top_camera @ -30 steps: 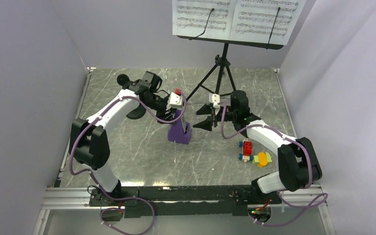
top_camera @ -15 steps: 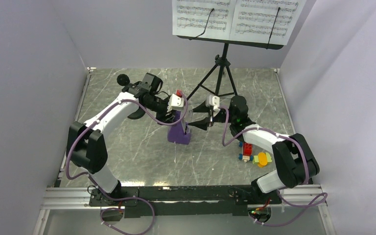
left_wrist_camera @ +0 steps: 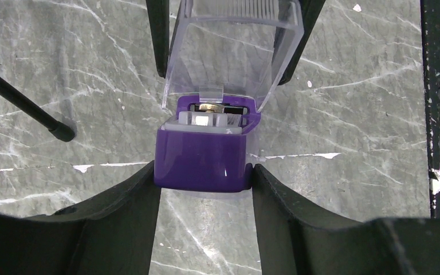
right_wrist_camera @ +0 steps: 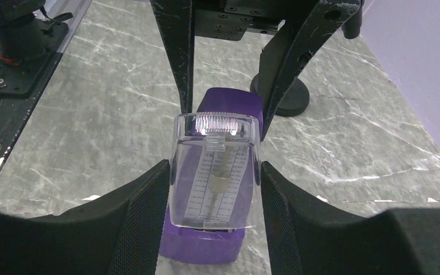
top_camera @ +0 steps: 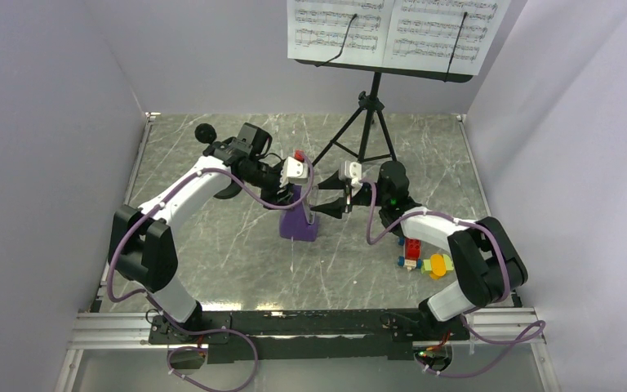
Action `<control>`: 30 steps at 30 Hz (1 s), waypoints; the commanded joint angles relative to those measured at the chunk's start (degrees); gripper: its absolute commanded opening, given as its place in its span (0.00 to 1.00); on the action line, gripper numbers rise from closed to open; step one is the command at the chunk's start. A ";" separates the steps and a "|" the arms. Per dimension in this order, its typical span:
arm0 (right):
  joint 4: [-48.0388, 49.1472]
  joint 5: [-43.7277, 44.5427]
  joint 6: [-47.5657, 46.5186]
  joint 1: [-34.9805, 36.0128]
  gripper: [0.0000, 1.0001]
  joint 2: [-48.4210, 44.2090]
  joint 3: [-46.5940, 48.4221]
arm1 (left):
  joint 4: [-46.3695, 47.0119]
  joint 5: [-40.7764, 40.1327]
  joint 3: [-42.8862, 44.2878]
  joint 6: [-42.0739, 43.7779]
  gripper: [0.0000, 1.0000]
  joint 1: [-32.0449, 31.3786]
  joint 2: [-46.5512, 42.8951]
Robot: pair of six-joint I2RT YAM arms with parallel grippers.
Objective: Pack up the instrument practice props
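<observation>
The purple wedge-shaped metronome (top_camera: 299, 219) stands mid-table with its clear front cover (right_wrist_camera: 216, 172) held just off its front. My left gripper (left_wrist_camera: 204, 177) is shut on its purple body (left_wrist_camera: 201, 156) from the left. My right gripper (right_wrist_camera: 215, 172) reaches in from the right, its fingers pressed to both sides of the clear cover. In the top view the two grippers, left (top_camera: 294, 194) and right (top_camera: 320, 204), meet at the metronome. The black tripod music stand (top_camera: 366, 122) stands at the back with white sheet-music pages (top_camera: 392, 33) on its desk. The small black microphone stand (top_camera: 206, 131) is behind my left arm.
Red, yellow and green toy blocks (top_camera: 421, 258) lie under my right forearm. A tripod leg (left_wrist_camera: 26, 100) ends just behind the metronome. The microphone stand's round base (right_wrist_camera: 281, 94) sits beyond the metronome. Walls close in the table's left, back and right.
My right gripper has moved slightly left, still holding the metronome's clear cover. My left gripper has stayed on the purple body.
</observation>
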 commanded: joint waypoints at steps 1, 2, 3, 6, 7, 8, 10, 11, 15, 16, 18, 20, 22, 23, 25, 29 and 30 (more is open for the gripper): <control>1.78 -0.90 -1.76 0.41 0.00 0.44 0.19 | -1.71 -0.42 -1.87 -0.83 0.58 -1.09 -0.43; 1.55 -0.94 -1.96 0.50 0.00 0.62 0.39 | -1.78 -0.38 -1.76 -0.80 0.58 -1.14 -0.37; 1.25 -1.01 -2.30 0.52 0.00 0.99 0.56 | -1.83 -0.37 -1.71 -0.88 0.58 -1.13 -0.35; 1.12 -1.27 -2.61 0.61 0.00 1.75 0.98 | -1.71 -0.48 -1.70 -1.01 0.58 -1.18 -0.26; 1.20 -1.34 -2.58 0.61 0.00 1.89 1.10 | -1.63 -0.46 -1.59 -1.03 0.58 -1.19 -0.26; 1.13 -1.50 -2.63 0.61 0.00 2.15 1.27 | -1.54 -0.54 -1.54 -1.19 0.58 -1.16 -0.18; 0.95 -1.79 -2.86 0.62 0.00 2.41 1.50 | -1.51 -0.46 -1.29 -1.38 0.58 -1.16 0.03; 0.84 -1.94 -3.02 0.61 0.00 2.61 1.56 | -1.45 -0.46 -1.14 -1.47 0.58 -1.15 0.04; 0.06 -2.22 -3.49 0.77 0.00 3.32 1.94 | -1.28 -0.75 -1.06 -1.41 0.58 -1.10 0.17; 0.13 -2.18 -3.45 0.77 0.00 3.40 2.05 | -1.20 -0.80 -1.00 -1.45 0.58 -1.13 0.22; -0.04 -2.24 -3.64 0.87 0.00 3.71 2.28 | -1.11 -0.82 -1.00 -1.58 0.58 -1.11 0.29; -0.44 -2.18 -3.96 0.95 0.00 4.08 2.66 | -0.80 -0.73 -1.15 -1.76 0.58 -1.10 0.22; -0.74 -2.32 -3.97 0.96 0.00 4.56 3.13 | -0.53 -0.72 -1.33 -2.04 0.58 -1.11 0.10; -0.97 -2.35 -4.04 0.96 0.00 4.70 3.30 | -0.48 -0.65 -1.41 -2.07 0.58 -1.09 0.09; -1.52 -2.40 -4.50 1.03 0.00 5.09 3.65 | -0.60 -0.64 -1.43 -2.08 0.58 -1.15 0.14; -2.49 -2.51 -5.01 1.29 0.00 5.69 3.89 | -0.52 -0.72 -1.69 -1.85 0.58 -1.11 -0.05; -3.02 -2.66 -5.48 1.45 0.00 5.76 3.97 | -0.56 -0.68 -1.60 -1.74 0.58 -1.11 0.00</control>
